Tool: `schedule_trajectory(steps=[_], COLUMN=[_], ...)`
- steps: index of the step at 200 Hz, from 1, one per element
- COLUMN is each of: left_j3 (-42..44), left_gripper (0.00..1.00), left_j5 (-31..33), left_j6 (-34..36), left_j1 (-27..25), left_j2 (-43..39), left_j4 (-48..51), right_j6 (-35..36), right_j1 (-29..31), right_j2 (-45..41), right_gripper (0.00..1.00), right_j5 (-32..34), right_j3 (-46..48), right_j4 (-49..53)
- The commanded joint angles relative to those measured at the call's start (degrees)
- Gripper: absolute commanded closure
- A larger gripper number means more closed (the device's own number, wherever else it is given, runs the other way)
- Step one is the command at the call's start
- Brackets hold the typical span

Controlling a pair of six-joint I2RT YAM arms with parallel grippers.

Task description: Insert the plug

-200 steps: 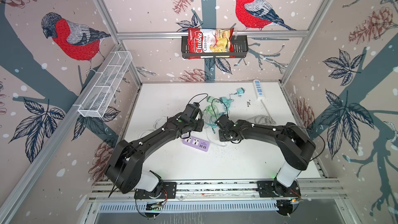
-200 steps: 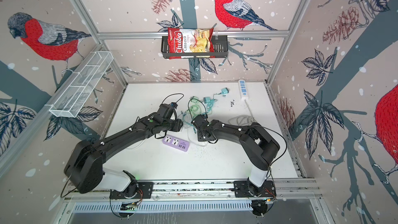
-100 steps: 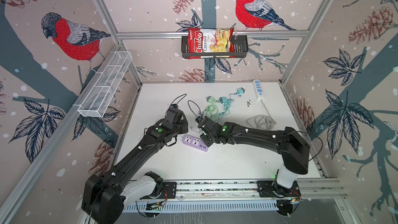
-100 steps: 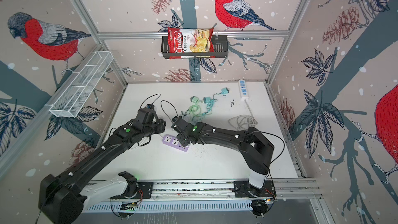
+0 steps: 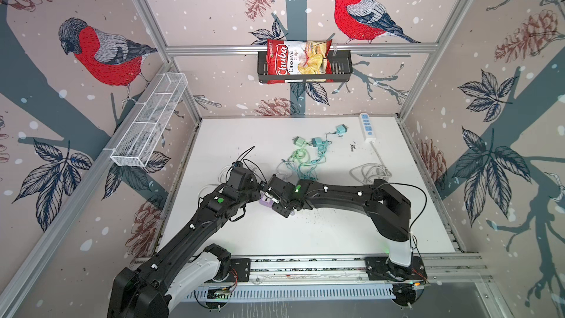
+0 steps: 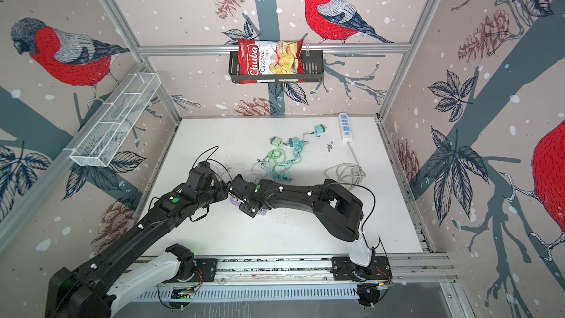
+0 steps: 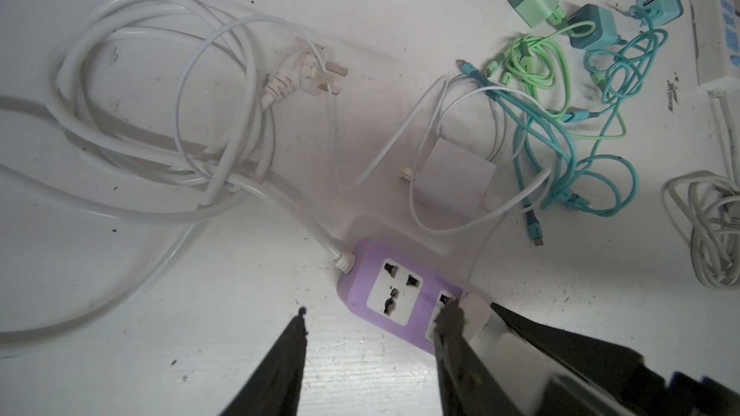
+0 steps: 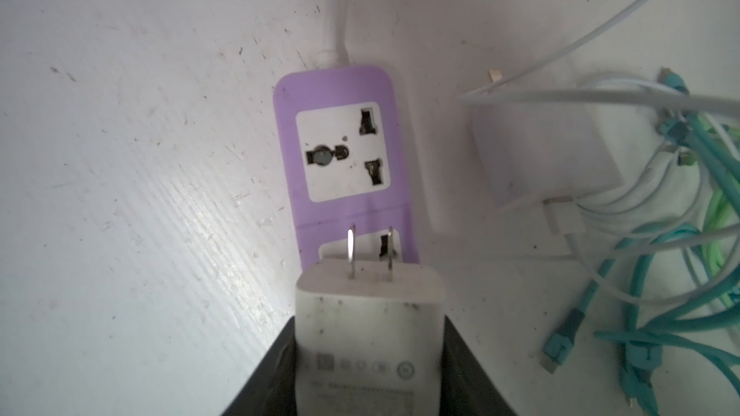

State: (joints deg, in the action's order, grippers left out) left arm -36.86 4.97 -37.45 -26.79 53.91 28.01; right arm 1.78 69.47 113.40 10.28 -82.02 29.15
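Right end effector point(image 8: 368, 326) is clamping the white charger point(image 8: 368, 298), its 2 prongs point(image 8: 351, 252) aimed at the purple power strip point(image 8: 336, 86) left of middle on the surface point(image 5: 336, 234); left end effector point(image 7: 376, 310) hangs open beside it.

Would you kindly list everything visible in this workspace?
purple power strip: 1, purple, centre
held charger: 1, white, prongs over strip
loose charger: 1, white, beside strip
three-pin plug: 1, white, left
small chargers: 3, green and teal, rear
cable tangle: 1, green and teal, middle
white power strip: 1, white, rear right
chips bag: 1, red, in black basket
wire basket: 1, white, left wall
left gripper: 1, black, open
right gripper: 1, black, gripping held charger
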Motion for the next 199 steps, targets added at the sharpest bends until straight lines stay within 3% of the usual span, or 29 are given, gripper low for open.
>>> schedule_trajectory(steps=[1, 53, 93, 140, 199], left_j3=[0.5, 2.5, 2.8, 4.9, 3.3], left_gripper=[0.48, 0.47, 0.47, 0.45, 0.47], left_j5=[-3.6, -10.0, -13.3, -17.4, -24.1], left_j6=[0.6, 1.7, 2.6, 10.2, 8.7], left_j1=[0.0, 0.1, 0.0, 0.1, -0.2], left_j2=[-0.1, 1.3, 2.2, 2.7, 11.6], left_j4=[-5.7, -10.7, -13.8, -20.7, -25.6], right_j6=[3.5, 3.8, 3.5, 2.4, -0.6], right_j1=[0.4, 0.2, 0.0, -1.6, -4.7], right_j2=[0.1, -2.6, -4.5, -13.1, -20.5], right_gripper=[0.52, 0.25, 0.21, 0.19, 0.18], right_j5=[-3.0, -4.2, -4.6, -8.5, -9.3], right_j3=[-0.2, 2.4, 3.6, 10.6, 18.3], right_j4=[-1.6, -3.5, -4.1, -8.1, -11.5])
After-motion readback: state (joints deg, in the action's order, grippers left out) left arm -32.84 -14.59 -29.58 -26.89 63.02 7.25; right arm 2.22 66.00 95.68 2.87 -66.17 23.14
